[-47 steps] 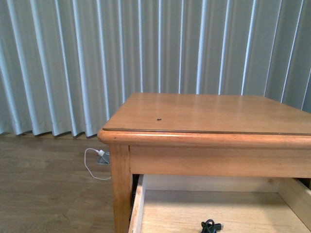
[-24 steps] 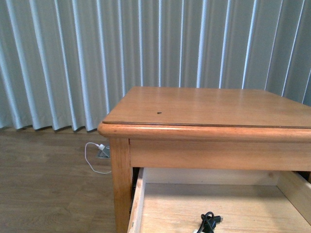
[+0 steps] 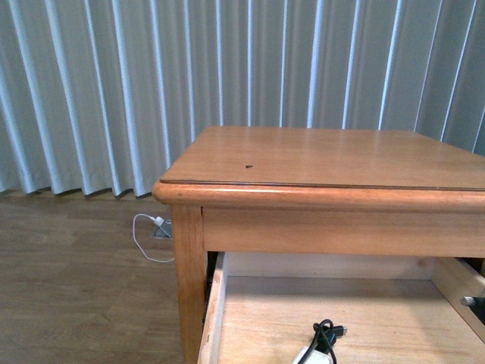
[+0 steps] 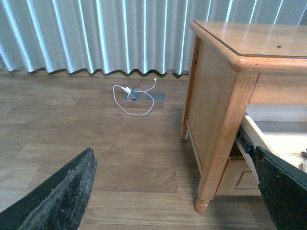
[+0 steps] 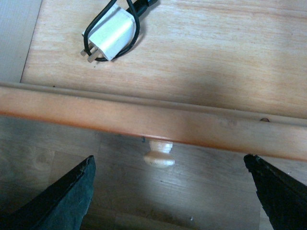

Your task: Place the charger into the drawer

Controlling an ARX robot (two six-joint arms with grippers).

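The drawer point(image 3: 227, 318) stands pulled out under the wooden table point(image 3: 318, 163). The charger point(image 5: 112, 36), a white block with a black cable looped round it, lies on the drawer floor; in the front view its cable point(image 3: 324, 337) shows at the bottom edge. My right gripper point(image 5: 172, 194) is open and empty, outside the drawer's front rail point(image 5: 153, 122), with the round knob point(image 5: 159, 155) between its fingers point(image 5: 62, 201). My left gripper point(image 4: 172, 191) is open and empty, well above the floor, in front of and to the left of the table.
A thin white cable with a white plug point(image 4: 132, 93) lies by a floor socket near the pleated curtain point(image 3: 151, 83); it also shows in the front view point(image 3: 151, 239). A lower drawer front point(image 4: 237, 175) sits beneath the open one. Wooden floor lies left of the table.
The front view has shifted: the table top now sits a little higher in frame, more of the drawer floor shows, and the charger's white block has come into sight at the bottom edge.
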